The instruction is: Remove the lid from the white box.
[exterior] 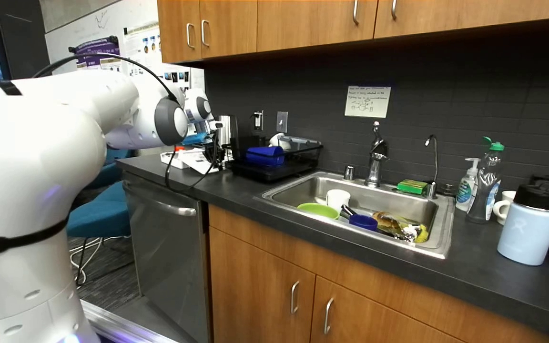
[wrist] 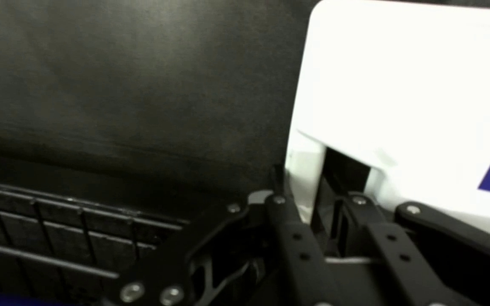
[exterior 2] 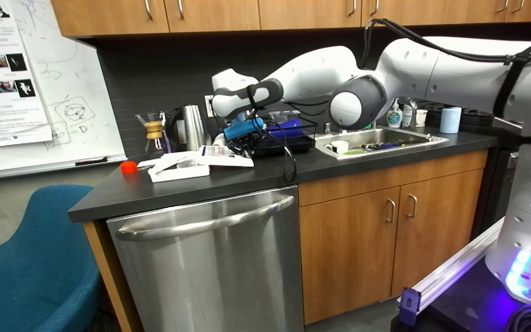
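The low white box (exterior 2: 180, 174) stands near the counter's left end; it also shows in an exterior view (exterior: 174, 160). A flat white piece with printed markings, apparently the lid (exterior 2: 226, 161), lies tilted beside it, reaching toward the rack; it also shows in an exterior view (exterior: 200, 160). In the wrist view a white panel (wrist: 398, 85) with a purple patch fills the right side. My black gripper (wrist: 304, 182) is at the panel's near corner. Its fingers are partly apart with a white strip (wrist: 304, 170) between them; whether they press on it is unclear. The gripper also shows in an exterior view (exterior 2: 242, 146).
The black dish rack (exterior 2: 288, 146) with a blue cup (exterior: 265, 156) stands close beside the gripper; its wires (wrist: 79, 208) show in the wrist view. A steel kettle (exterior 2: 196, 129) stands behind the white pieces. A red cap (exterior 2: 129, 167) lies left. Cables (exterior 2: 288, 161) hang from the wrist.
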`<action>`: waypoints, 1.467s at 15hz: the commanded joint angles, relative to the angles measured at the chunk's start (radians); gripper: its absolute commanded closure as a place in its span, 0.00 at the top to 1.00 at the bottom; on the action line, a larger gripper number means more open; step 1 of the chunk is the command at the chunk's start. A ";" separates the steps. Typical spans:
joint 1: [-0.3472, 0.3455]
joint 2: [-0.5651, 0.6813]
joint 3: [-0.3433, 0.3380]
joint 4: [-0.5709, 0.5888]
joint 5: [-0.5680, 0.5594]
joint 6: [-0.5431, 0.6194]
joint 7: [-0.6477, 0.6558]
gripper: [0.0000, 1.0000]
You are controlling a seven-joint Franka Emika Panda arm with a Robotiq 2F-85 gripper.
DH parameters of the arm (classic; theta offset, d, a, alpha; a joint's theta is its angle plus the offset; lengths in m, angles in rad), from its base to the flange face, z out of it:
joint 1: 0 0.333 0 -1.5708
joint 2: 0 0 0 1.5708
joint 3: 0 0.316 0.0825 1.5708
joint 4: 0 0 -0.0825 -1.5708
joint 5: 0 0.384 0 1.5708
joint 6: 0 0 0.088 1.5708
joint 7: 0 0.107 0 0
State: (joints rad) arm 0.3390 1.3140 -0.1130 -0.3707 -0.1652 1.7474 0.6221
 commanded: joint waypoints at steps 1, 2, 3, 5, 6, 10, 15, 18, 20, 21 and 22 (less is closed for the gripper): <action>-0.015 0.011 -0.012 0.003 -0.001 -0.016 -0.004 0.47; -0.013 0.010 -0.010 0.005 0.000 -0.011 -0.006 0.47; -0.012 0.010 -0.009 0.008 0.001 -0.006 -0.007 0.51; -0.008 -0.002 -0.007 0.001 0.002 0.013 -0.007 0.61; -0.007 -0.005 -0.006 0.002 0.003 0.023 0.001 0.66; 0.015 -0.026 -0.007 0.005 -0.001 0.099 0.029 0.81; 0.054 -0.049 -0.014 0.014 -0.011 0.163 0.029 1.00; 0.067 -0.070 -0.013 0.017 -0.013 0.170 0.017 1.00; 0.073 -0.089 -0.013 0.018 -0.014 0.161 0.004 1.00; 0.076 -0.100 -0.006 0.018 -0.009 0.160 -0.016 1.00; 0.079 -0.113 -0.001 0.018 -0.007 0.148 -0.048 1.00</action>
State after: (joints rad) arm 0.4106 1.2409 -0.1175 -0.3523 -0.1726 1.9220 0.6372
